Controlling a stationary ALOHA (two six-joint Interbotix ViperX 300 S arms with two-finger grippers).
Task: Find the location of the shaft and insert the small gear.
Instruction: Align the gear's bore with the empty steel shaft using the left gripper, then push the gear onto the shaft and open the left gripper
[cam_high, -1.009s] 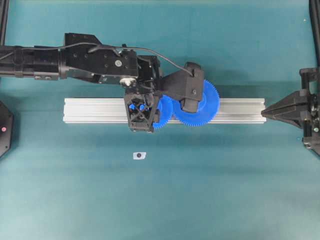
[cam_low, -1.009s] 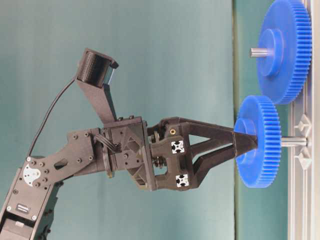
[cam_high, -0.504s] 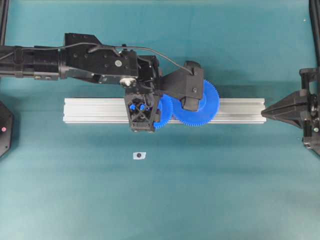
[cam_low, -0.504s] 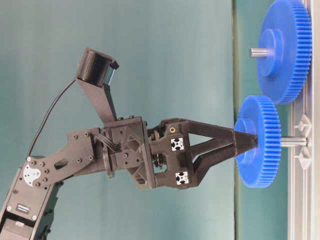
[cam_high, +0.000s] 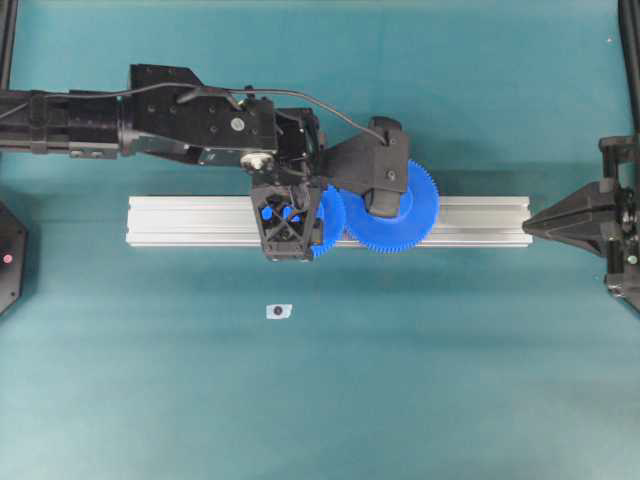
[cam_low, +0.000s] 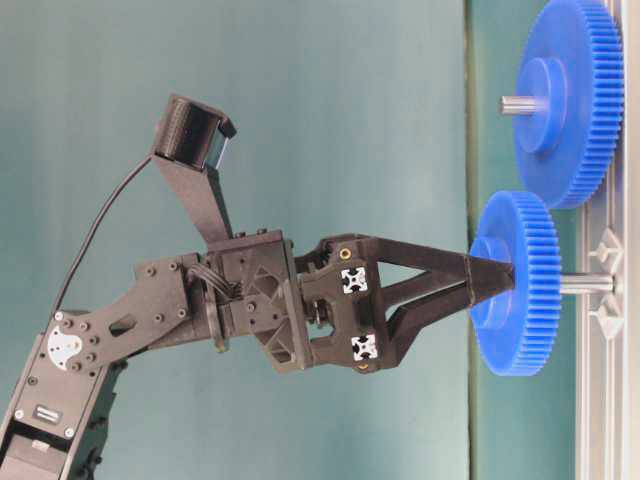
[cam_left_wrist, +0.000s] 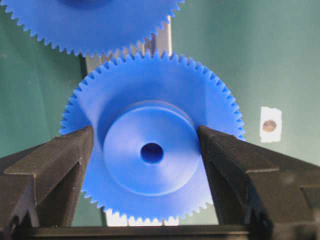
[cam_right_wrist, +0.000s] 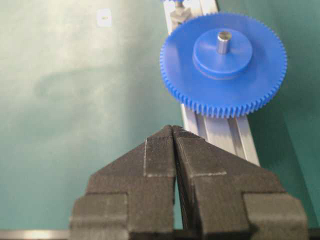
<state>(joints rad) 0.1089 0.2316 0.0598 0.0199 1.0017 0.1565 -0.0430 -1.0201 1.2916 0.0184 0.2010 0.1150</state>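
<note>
on the rail (cam_high: 180, 222), left gripper (cam_left_wrist: 147, 150) stands open around the small gear's (cam_left_wrist: 150, 150) hub; right gripper (cam_right_wrist: 173, 145) closed.

— What can't you make out?
— From overhead, my own left wrist covers most of the small gear (cam_high: 328, 222) and part of the large gear (cam_high: 400, 215).
— And the shaft?
— Its top is hidden inside the small gear's hub.

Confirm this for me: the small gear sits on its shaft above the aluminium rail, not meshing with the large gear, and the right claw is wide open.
One slip: the right claw is shut, fingertips pressed together in the right wrist view. The rest stands: the small gear sits on its shaft above the aluminium rail, not meshing with the large gear.
</note>
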